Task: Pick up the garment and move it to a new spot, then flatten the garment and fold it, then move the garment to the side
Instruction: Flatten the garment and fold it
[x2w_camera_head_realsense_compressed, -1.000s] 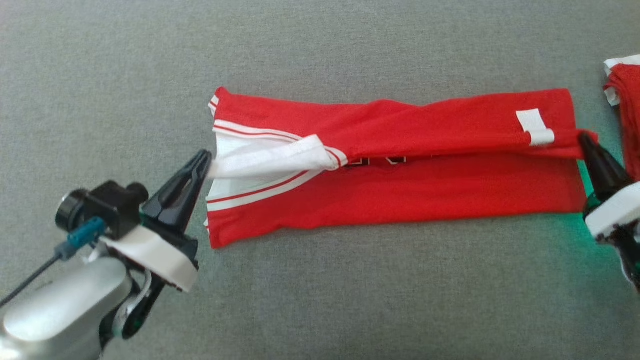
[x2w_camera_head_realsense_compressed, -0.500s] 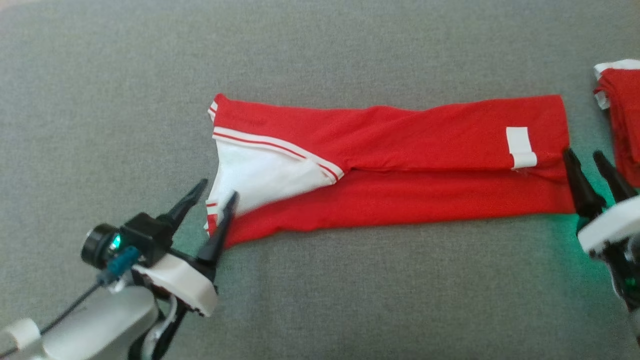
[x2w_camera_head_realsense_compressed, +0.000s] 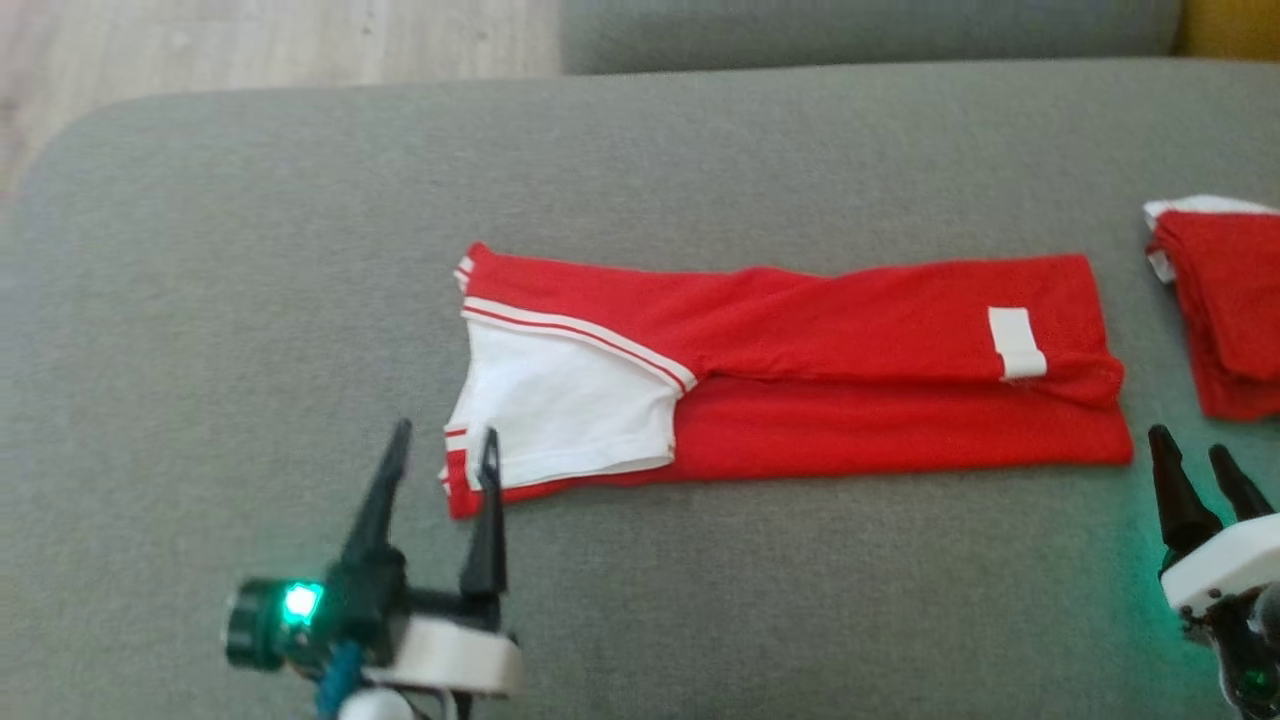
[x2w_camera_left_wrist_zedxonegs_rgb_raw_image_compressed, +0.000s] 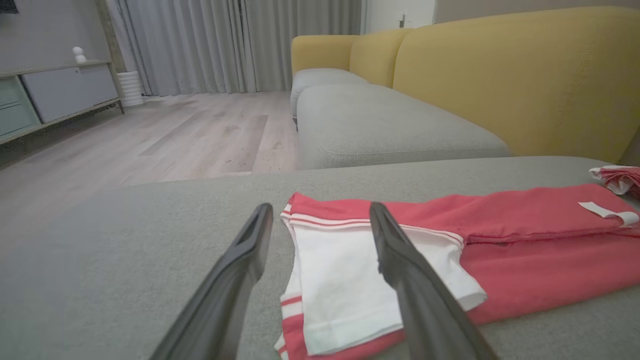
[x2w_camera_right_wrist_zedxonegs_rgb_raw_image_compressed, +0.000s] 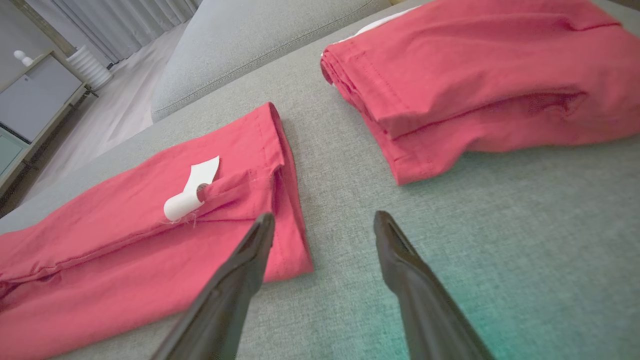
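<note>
Both pincers stand apart and empty. Head view: left gripper (x2w_camera_head_realsense_compressed: 445, 432) at the white-sleeved end of the garment (x2w_camera_head_realsense_compressed: 850, 400), right gripper (x2w_camera_head_realsense_compressed: 1188, 442) just off its hem, on the grey cushion (x2w_camera_head_realsense_compressed: 250, 250). Left wrist view — a shallow pinch could lift one layer and spoil the fold. Right wrist view — another folded pile (x2w_camera_right_wrist_zedxonegs_rgb_raw_image_compressed: 475, 75) lies near; open room lies rightward, below that pile.
</note>
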